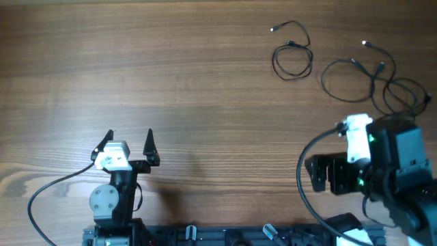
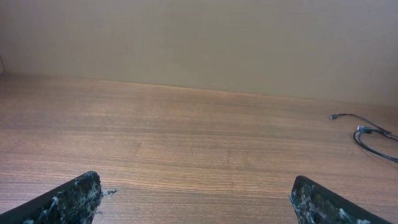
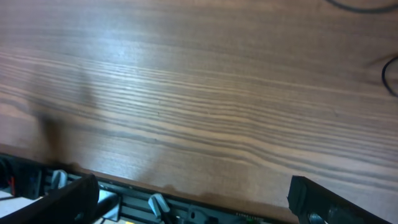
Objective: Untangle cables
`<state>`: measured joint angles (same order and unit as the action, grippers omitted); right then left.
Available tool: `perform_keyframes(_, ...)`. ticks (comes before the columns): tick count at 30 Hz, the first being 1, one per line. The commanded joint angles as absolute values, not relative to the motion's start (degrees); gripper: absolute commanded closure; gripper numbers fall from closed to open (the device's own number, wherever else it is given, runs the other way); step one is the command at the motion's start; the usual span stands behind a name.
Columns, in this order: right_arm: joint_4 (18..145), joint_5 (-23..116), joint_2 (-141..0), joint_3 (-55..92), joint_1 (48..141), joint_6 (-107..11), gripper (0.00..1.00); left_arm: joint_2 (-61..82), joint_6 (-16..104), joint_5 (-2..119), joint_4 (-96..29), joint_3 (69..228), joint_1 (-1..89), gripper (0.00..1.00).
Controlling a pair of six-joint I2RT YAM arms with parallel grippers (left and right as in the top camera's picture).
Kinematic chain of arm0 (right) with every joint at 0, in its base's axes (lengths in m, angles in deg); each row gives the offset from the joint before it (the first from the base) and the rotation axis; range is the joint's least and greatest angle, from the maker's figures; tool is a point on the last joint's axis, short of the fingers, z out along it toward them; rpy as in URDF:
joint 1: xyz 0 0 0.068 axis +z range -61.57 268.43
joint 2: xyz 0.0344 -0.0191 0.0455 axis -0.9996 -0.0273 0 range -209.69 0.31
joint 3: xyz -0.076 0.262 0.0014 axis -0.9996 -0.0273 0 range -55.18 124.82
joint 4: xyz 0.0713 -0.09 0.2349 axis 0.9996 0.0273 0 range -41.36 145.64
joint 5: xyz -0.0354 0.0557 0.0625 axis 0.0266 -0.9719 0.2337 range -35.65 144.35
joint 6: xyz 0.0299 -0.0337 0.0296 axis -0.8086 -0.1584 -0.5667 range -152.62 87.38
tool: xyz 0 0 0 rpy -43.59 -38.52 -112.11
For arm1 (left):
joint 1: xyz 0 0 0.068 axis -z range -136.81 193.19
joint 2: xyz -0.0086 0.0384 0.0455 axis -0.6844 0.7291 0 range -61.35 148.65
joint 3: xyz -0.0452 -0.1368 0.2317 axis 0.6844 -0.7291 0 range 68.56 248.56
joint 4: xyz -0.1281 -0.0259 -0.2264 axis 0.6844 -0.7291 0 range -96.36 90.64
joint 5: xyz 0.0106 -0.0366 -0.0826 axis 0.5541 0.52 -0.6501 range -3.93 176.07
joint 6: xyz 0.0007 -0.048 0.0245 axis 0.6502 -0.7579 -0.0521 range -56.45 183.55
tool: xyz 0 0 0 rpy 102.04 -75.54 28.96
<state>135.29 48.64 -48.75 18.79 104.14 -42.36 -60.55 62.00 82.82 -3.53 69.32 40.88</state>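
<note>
Thin black cables lie at the far right of the wooden table. One small looped cable (image 1: 292, 58) with a pale plug end sits apart from a larger tangle of cables (image 1: 372, 78) to its right. In the left wrist view the cable (image 2: 368, 130) shows far off at the right edge. Dark arcs of cable (image 3: 390, 74) touch the right wrist view's top right corner. My left gripper (image 1: 130, 140) (image 2: 196, 199) stands open near the front left, far from the cables, with only bare wood between its fingers. My right gripper (image 1: 315, 173) (image 3: 196, 196) is open and empty, in front of the tangle.
A black rail (image 1: 225, 236) (image 3: 186, 208) with clips runs along the table's front edge, just below the right gripper's fingers. Thick black arm cables curve out from the left arm (image 1: 54, 188) and the right arm (image 1: 302, 171).
</note>
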Motion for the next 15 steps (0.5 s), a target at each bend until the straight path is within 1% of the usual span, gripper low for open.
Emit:
perform_keyframes(1,135.3,48.2,-43.1,15.8,104.1,-43.6,0.00,-61.0,63.1,83.4,-3.7,68.9,41.2,0.00)
perform_keyframes(15,136.1,48.2,-27.0,14.3,104.1,-44.8,0.00,-61.0,63.1,83.4,-3.7,68.9,41.2,0.00)
